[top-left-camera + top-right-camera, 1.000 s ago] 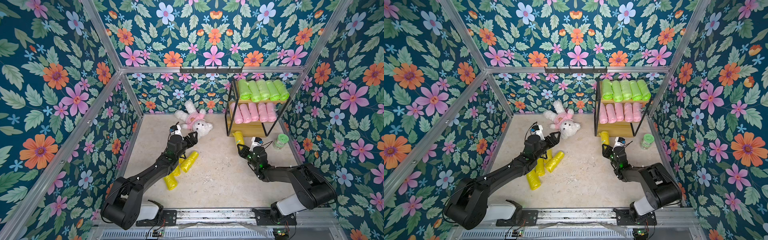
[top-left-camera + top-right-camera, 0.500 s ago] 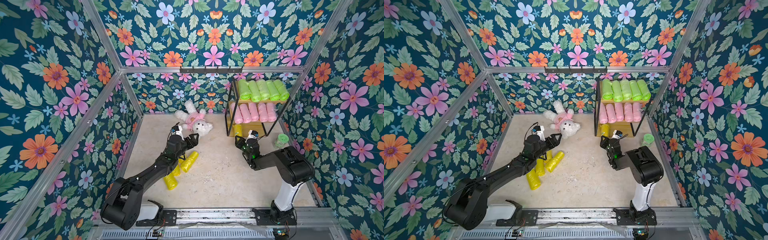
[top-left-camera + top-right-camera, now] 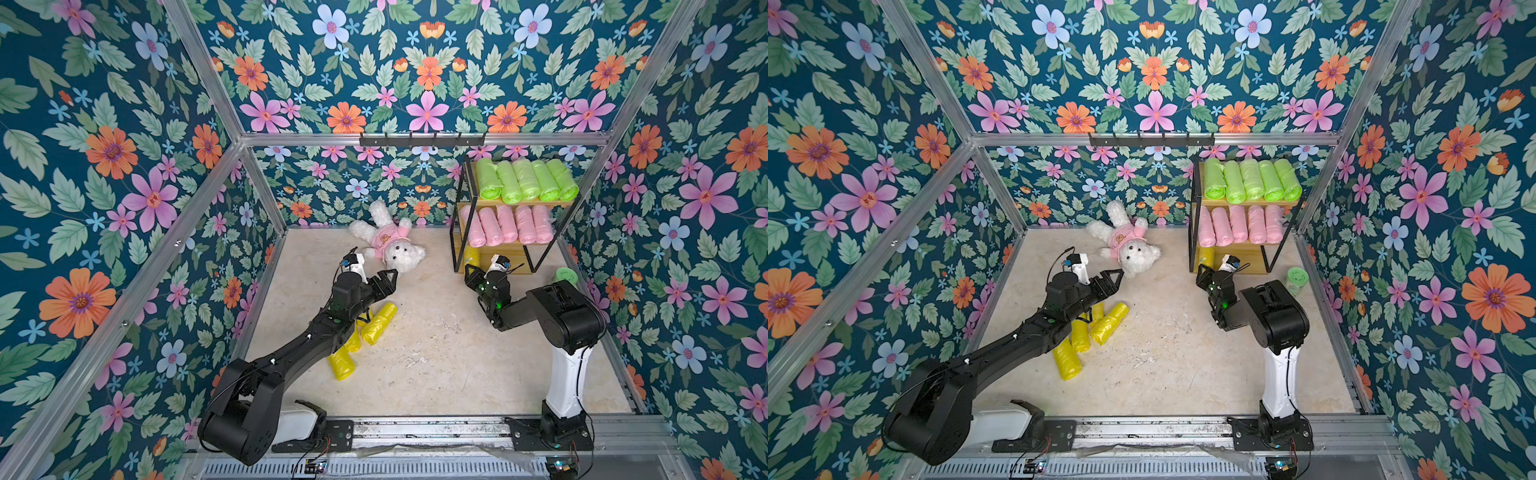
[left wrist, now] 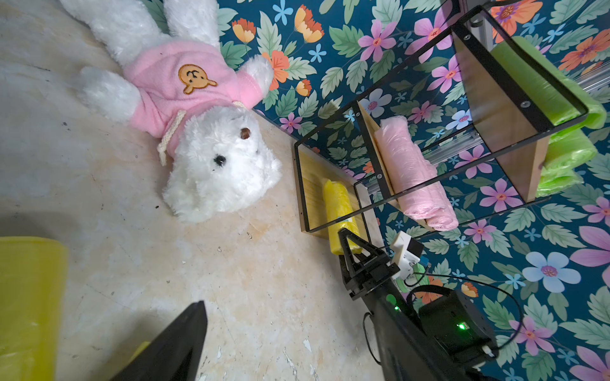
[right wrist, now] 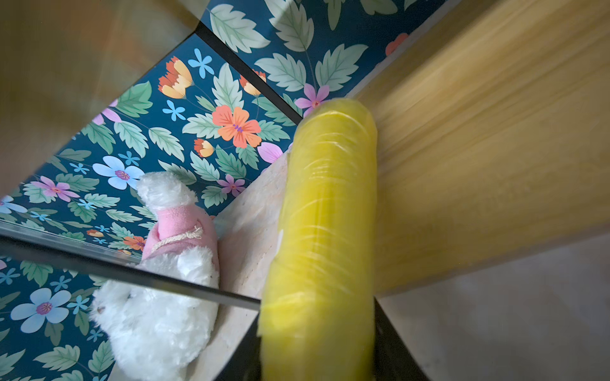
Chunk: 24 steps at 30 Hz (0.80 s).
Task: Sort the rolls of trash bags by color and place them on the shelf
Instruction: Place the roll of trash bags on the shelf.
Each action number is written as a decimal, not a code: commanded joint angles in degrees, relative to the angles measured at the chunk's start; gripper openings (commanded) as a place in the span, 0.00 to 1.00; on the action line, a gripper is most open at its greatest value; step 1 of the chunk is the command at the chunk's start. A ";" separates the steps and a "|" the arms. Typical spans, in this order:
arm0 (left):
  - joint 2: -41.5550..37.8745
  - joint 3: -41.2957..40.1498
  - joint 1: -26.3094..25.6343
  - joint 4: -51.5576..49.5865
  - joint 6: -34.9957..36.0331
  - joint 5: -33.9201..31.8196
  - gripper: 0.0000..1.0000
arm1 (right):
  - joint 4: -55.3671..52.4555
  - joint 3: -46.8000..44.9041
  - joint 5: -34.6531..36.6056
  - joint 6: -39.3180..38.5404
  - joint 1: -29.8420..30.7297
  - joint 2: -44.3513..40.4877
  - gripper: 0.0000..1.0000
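Beige stone floor [image 3: 436,361] carries loose yellow rolls [image 3: 378,322] beneath the outstretched left arm [image 3: 316,336]. The left gripper [image 3: 384,281] gapes wide, empty. Farther back, the low right gripper [image 3: 475,269] clamps a yellow roll [image 5: 325,214] lying on the shelf [image 3: 511,252], bottom board.

no readable text, bear-face emblem [image 4: 194,77] on plush toy [image 4: 218,165]
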 commanded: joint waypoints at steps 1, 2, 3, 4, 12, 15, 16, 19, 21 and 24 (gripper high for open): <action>0.41 -0.10 0.10 2.59 -0.47 1.22 0.85 | 3.00 1.40 -0.97 1.57 -0.12 1.04 0.41; 0.62 -0.06 0.07 3.04 -0.71 1.60 0.85 | 2.90 1.78 -1.11 1.83 -0.10 1.39 0.42; 0.83 -0.06 0.08 3.42 -1.04 1.94 0.85 | 2.87 2.07 -1.20 2.06 -0.12 1.68 0.42; 1.14 0.02 0.14 3.89 -1.27 2.30 0.85 | 3.05 2.48 -1.37 2.39 -0.13 2.09 0.42; 2.43 0.22 0.14 5.14 -1.99 3.65 0.84 | 0.99 4.97 -1.78 4.68 -0.25 4.16 0.46; 2.30 0.29 0.16 5.14 -1.80 3.53 0.84 | 0.76 5.33 -1.69 5.63 -0.35 4.60 0.48; 2.30 0.29 0.16 5.14 -1.83 3.56 0.84 | 0.74 5.35 -1.66 6.05 -0.54 4.81 0.49; 2.17 0.38 0.16 4.97 -1.67 3.58 0.84 | 0.40 5.36 -1.66 7.38 -0.96 5.22 0.51; 2.22 0.38 0.16 4.88 -1.64 3.65 0.84 | 0.61 5.20 -1.75 7.92 -1.12 5.31 0.52; 2.11 0.30 0.16 4.79 -1.65 3.82 0.84 | 1.32 4.74 -1.84 8.47 -1.52 5.29 0.56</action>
